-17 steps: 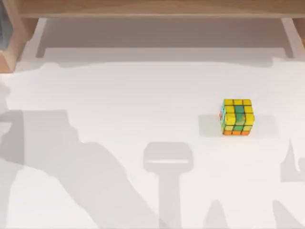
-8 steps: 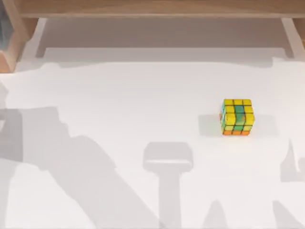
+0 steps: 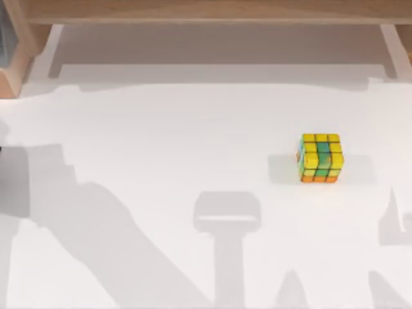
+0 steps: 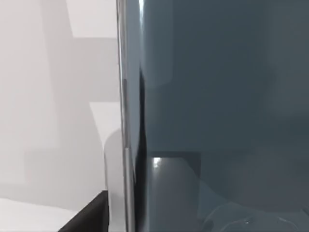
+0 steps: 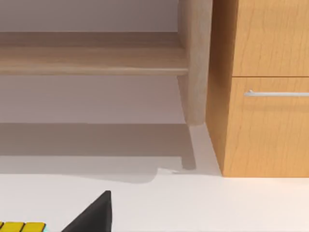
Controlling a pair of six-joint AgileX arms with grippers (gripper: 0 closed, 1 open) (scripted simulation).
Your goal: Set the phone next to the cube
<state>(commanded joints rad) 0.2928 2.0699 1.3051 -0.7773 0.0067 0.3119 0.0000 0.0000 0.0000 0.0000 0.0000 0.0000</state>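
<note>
The cube [image 3: 320, 158], with yellow, green and orange stickers, sits on the white table at the right of the top view, with nothing touching it. The phone [image 4: 217, 106] looms very close in the left wrist view, showing a glossy dark blue-grey face and a silvery rim [image 4: 121, 96]. A black part of my left gripper [image 4: 89, 217] shows beside that rim; I cannot tell whether it holds the phone. In the right wrist view a black part of my right gripper [image 5: 96, 212] pokes in, with the cube's yellow top [image 5: 21, 226] close by.
A wooden shelf [image 3: 206, 11] runs along the back of the table, with a wooden post [image 3: 19, 58] at the back left. The right wrist view shows a wooden cabinet [image 5: 265, 121] with a drawer handle [image 5: 275, 93]. Arm shadows lie across the table's front.
The arm shadow on the left of the table has slid toward the left edge. The cube has not moved.
</note>
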